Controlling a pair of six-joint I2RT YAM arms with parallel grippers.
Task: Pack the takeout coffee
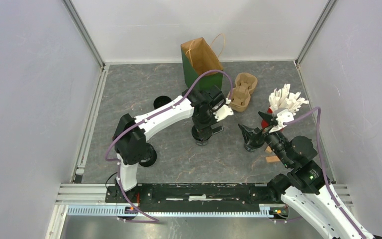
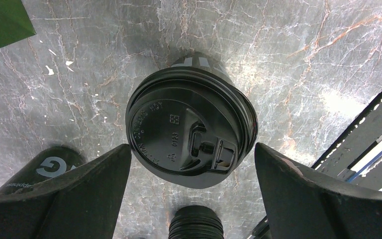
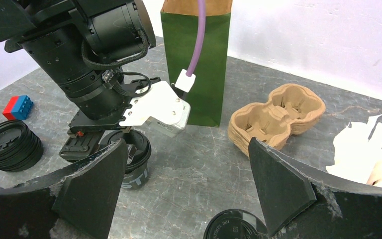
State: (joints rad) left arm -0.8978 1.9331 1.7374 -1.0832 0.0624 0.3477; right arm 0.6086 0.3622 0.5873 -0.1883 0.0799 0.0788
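The green paper bag [image 1: 199, 67] stands upright with its mouth open at the far side of the grey marbled table [image 1: 129, 89], and the tan moulded-pulp cup carrier [image 1: 242, 91] lies just beside it on the right. Further right, a red cup [image 1: 269, 110] holds a fan of white packets [image 1: 286, 99], and two small tan wooden blocks [image 1: 272, 159] lie nearer the front edge on the same side. On the left half, a stack of black lids [image 3: 10, 145] rests on the table, and in the right wrist view a red-and-blue toy brick [image 3: 17, 107] sits near it on its far side, not touching.
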